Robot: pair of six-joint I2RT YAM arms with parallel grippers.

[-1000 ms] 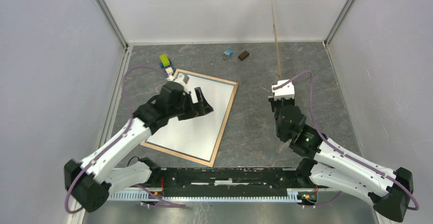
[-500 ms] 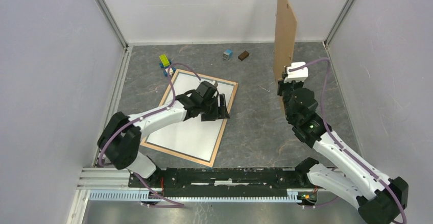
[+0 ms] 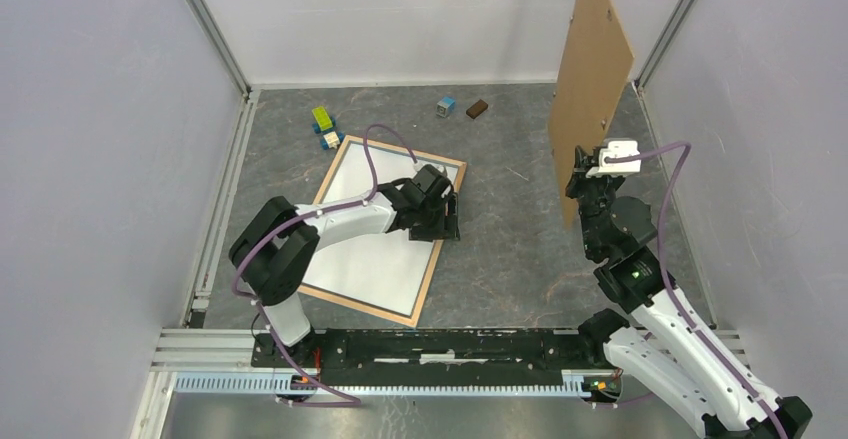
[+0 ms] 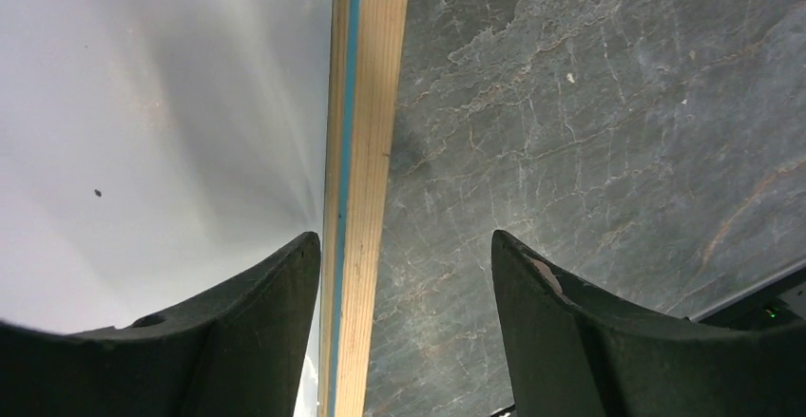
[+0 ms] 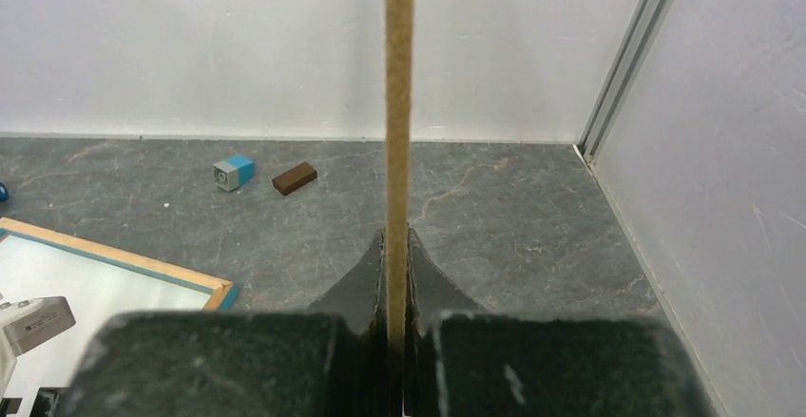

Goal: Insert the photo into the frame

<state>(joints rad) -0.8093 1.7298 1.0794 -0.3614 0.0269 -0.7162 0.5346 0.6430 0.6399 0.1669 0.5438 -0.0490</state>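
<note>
The frame [image 3: 428, 284] lies flat on the table with its light wood back up. The photo [image 3: 370, 264] rests inside it, plain white side up. My left gripper [image 3: 447, 221] hangs low over the frame's right rail, open. In the left wrist view that rail [image 4: 371, 104], with a thin blue strip, runs between the jaws of the left gripper [image 4: 404, 236]. One finger is over the photo [image 4: 162, 123] and the other over bare table. My right gripper [image 3: 578, 181] is shut on the near side edge of the brown backing board [image 3: 590, 69]. It holds the board upright at the right.
Small blocks lie at the back: a green-yellow one [image 3: 322, 117], a blue one [image 3: 328, 140], a blue-grey cube [image 3: 446, 106] and a brown block [image 3: 477, 109]. White walls close in three sides. The arms' base rail [image 3: 440, 344] runs along the near edge.
My left gripper has slid right across the photo to the frame's right rail, and its jaws have narrowed a little. My right arm has carried the board up and to the right, turning it.
</note>
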